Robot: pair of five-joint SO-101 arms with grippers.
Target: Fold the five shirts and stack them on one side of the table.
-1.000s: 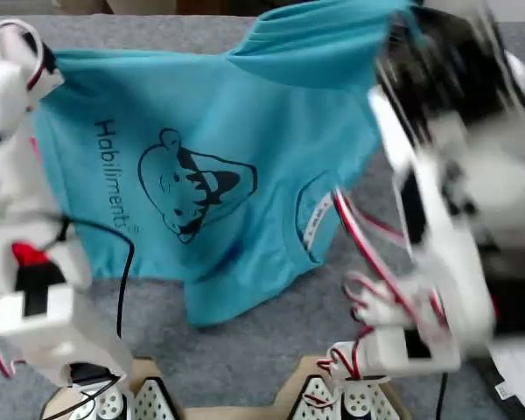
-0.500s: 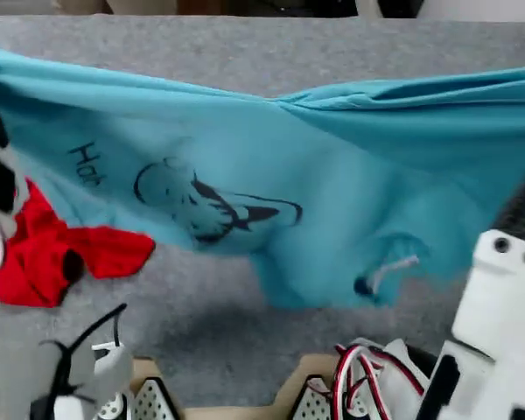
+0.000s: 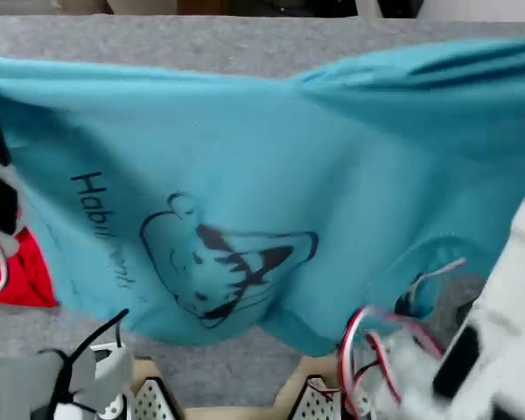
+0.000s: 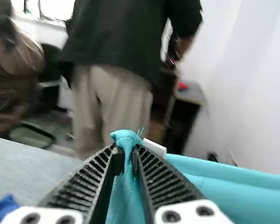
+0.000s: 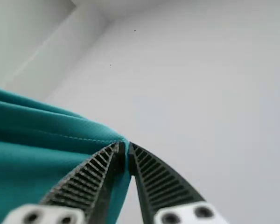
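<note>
Wider now, the turquoise T-shirt (image 3: 245,166) hangs over the table (image 3: 201,39), left gripper (image 4: 125,156) and right gripper (image 5: 124,156) pinching its edge. Best lowered evenly, kept taut.

The turquoise shirt (image 3: 271,175) pinched between my left gripper's (image 4: 126,158) fingers is soft, matt cloth. At the right gripper's (image 5: 123,156) fingertips I can see its fine knit and stitched hem. Both pairs of fingers are black, ribbed and matt, plastic I think, on smooth white plastic bases. The table covering (image 3: 201,44) looks like rough grey felt. The red garment (image 3: 31,280) is matt cloth too.
</note>
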